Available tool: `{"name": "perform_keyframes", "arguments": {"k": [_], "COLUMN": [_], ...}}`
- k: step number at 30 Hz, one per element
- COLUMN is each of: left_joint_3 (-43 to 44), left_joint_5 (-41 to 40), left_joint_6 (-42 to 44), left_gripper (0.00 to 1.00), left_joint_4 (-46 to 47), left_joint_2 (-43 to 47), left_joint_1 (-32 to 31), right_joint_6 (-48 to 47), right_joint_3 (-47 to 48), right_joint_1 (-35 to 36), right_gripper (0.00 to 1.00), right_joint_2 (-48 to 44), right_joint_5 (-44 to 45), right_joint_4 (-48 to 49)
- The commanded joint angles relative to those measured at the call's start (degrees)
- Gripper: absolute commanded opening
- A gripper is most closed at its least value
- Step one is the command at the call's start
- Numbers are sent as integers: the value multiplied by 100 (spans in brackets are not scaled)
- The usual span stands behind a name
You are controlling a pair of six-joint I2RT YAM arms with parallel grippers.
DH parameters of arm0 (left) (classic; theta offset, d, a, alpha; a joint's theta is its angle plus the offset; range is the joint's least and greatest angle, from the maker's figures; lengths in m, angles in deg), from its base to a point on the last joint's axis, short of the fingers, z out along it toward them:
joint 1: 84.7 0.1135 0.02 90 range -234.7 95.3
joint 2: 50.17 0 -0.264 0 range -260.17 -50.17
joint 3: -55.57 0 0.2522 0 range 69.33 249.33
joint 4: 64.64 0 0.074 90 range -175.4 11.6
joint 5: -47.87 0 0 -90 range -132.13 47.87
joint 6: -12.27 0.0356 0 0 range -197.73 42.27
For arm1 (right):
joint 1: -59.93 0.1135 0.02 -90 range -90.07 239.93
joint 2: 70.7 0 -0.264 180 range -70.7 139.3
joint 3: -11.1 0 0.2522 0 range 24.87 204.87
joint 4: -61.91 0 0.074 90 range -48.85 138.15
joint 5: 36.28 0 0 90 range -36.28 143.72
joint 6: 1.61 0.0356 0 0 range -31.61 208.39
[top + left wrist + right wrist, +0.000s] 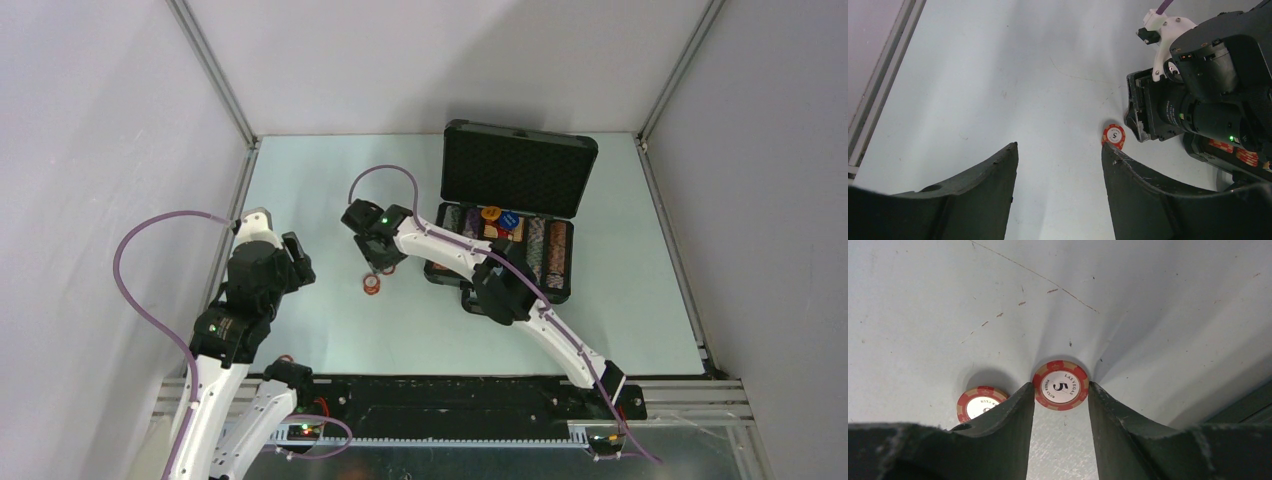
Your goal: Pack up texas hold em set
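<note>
The black case (pixel 566 291) of the texas hold em set lies open at the back right, its foam-lined lid (pixel 518 170) upright and chip rows (pixel 545 250) inside. Two red-white chips lie flat on the table left of it. My right gripper (pixel 1061 386) is down on the table, both fingertips touching the edges of one red-white chip (pixel 1060 385). The other chip (pixel 979 402) lies just outside the left finger (pixel 1013 415). My left gripper (pixel 1060 152) hangs open over bare table, nothing between its fingers, with a chip (pixel 1113 135) beyond its right fingertip.
White enclosure walls with metal rails (pixel 215 70) close in the table on three sides. Purple cables (pixel 150 225) loop from both arms. The right arm (pixel 500 285) stretches across the case's near left corner. Something small and red (pixel 285 358) lies by the left arm's base.
</note>
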Motion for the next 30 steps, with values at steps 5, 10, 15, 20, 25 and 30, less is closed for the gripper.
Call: {"name": "perform_keyframes", "arguments": {"k": [5, 10, 15, 20, 25, 30], "left_joint_3": [-52, -52, -55, -53, -52, -57], "left_joint_5": [52, 42, 40, 40, 50, 40], "left_joint_6": [124, 124, 124, 125, 124, 124], "left_gripper": [67, 67, 67, 67, 67, 67], "left_joint_4": [175, 162, 172, 174, 174, 165], "left_joint_2": [5, 5, 5, 14, 6, 7], "left_joint_1": [-13, -10, -13, -14, -13, -9], "right_joint_6": [-62, -88, -145, -207, -222, -182], "right_joint_3": [22, -141, -293, -283, -346, -379], "right_joint_1": [-7, -14, -70, -78, -52, -137], "right_gripper": [44, 42, 42, 42, 43, 50], "right_joint_2": [69, -112, -440, -660, -792, -776], "right_joint_5": [150, 304, 364, 415, 448, 478], "right_joint_4": [-117, 54, 341, 388, 358, 361]}}
